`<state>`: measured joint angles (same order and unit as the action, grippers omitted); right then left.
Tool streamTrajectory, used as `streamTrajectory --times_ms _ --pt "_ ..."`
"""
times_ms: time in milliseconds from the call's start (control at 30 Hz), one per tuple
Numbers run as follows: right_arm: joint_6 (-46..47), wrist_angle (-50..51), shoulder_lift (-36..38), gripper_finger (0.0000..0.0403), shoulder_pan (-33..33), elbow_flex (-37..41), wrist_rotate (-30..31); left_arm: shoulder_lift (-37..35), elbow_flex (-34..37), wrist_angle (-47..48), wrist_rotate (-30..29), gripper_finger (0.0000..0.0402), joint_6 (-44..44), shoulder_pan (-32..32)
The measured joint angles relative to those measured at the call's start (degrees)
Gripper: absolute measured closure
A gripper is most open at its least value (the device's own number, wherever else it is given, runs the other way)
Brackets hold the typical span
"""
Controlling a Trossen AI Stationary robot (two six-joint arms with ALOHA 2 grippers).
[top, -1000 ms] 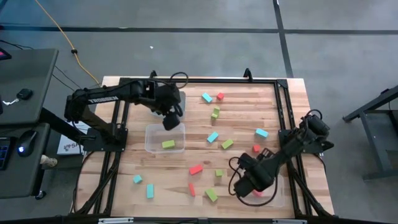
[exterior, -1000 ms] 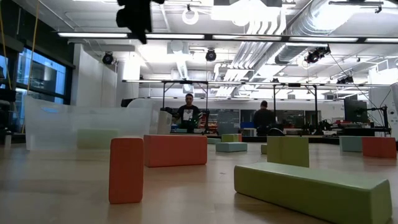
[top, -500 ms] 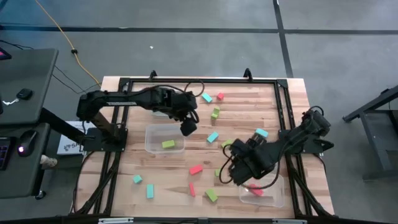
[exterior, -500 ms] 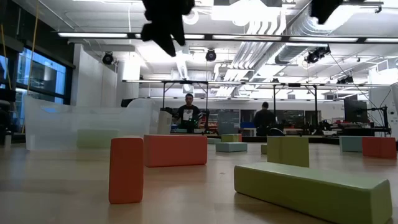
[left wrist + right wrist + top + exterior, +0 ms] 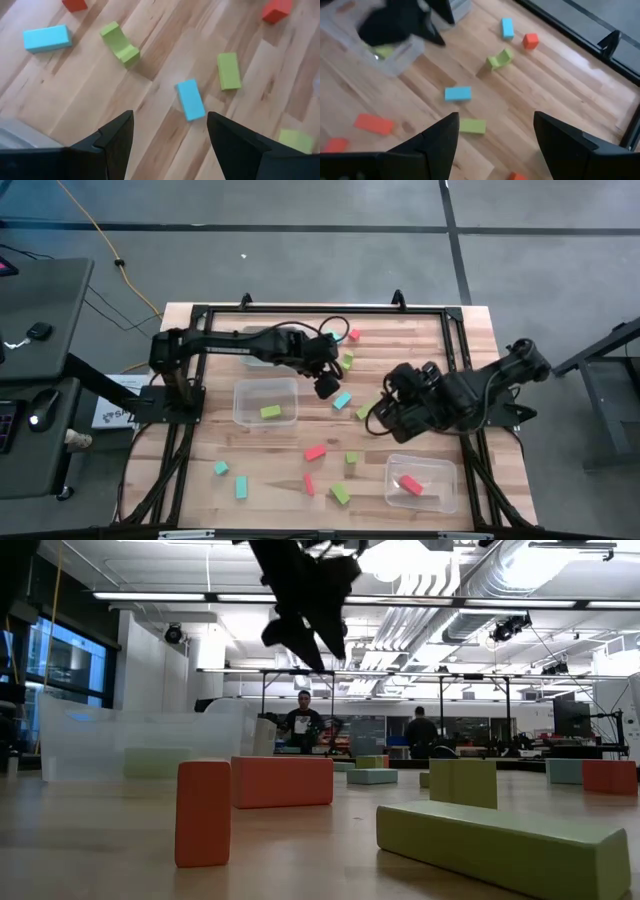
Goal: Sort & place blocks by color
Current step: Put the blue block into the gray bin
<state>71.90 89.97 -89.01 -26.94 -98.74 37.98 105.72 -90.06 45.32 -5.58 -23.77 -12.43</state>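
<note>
Only just begun: one green block [image 5: 270, 412] in the left bin [image 5: 243, 392] and one red block [image 5: 410, 485] in the right bin [image 5: 446, 498], most blocks scattered on the table [image 5: 440, 345], left gripper [image 5: 327, 387] and right gripper [image 5: 400, 416] both spread and empty above them.

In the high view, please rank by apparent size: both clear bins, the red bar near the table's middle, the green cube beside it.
1. The left clear bin and the right clear bin: these look alike, so unranked.
2. The red bar.
3. The green cube.
</note>
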Motion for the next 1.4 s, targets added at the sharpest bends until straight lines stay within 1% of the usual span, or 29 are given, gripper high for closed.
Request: streamTrajectory --times_ms 67,333,500,833,900,1000,1067,1133,1200,1400 --pt "-0.15 0.00 0.43 0.0155 0.55 0.00 1.01 1.34 0.00 -1.30 0.02 0.0172 -0.67 0.02" --pt "-0.63 0.00 0.63 0.0155 2.47 0.00 1.07 7.49 -0.04 -6.92 0.54 0.0172 -2.33 0.24" --pt "-0.97 0.00 0.63 0.0155 2.96 0.00 0.96 10.71 -0.02 -7.89 1.05 0.0172 -3.28 0.59" --pt "-0.85 -0.02 0.63 0.0155 2.97 0.00 1.04 13.82 -0.13 -11.99 0.39 0.0172 -3.30 2.96" --pt "-0.83 -0.08 0.63 0.0155 2.97 0.00 1.00 14.22 0.05 -11.45 0.43 0.0174 -3.71 3.36" --pt "-0.83 -0.26 0.61 0.0155 2.97 0.00 0.95 15.06 -0.20 -14.01 0.22 0.0178 -3.99 4.21" --pt "-0.82 -0.23 0.61 0.0155 2.97 0.00 0.94 15.51 0.02 -12.90 0.23 0.0181 -4.15 4.33" --pt "-0.83 -0.26 0.61 0.0155 2.97 0.00 0.92 16.56 -0.11 -14.06 0.21 0.0184 -4.53 4.65" --pt "-0.81 -0.24 0.61 0.0155 2.97 0.00 0.90 17.26 0.02 -12.93 0.22 0.0186 -4.59 4.72" --pt "-0.81 -0.30 0.61 0.0155 2.97 0.00 -0.20 19.22 -0.04 -13.79 0.26 0.0186 -4.59 4.96"
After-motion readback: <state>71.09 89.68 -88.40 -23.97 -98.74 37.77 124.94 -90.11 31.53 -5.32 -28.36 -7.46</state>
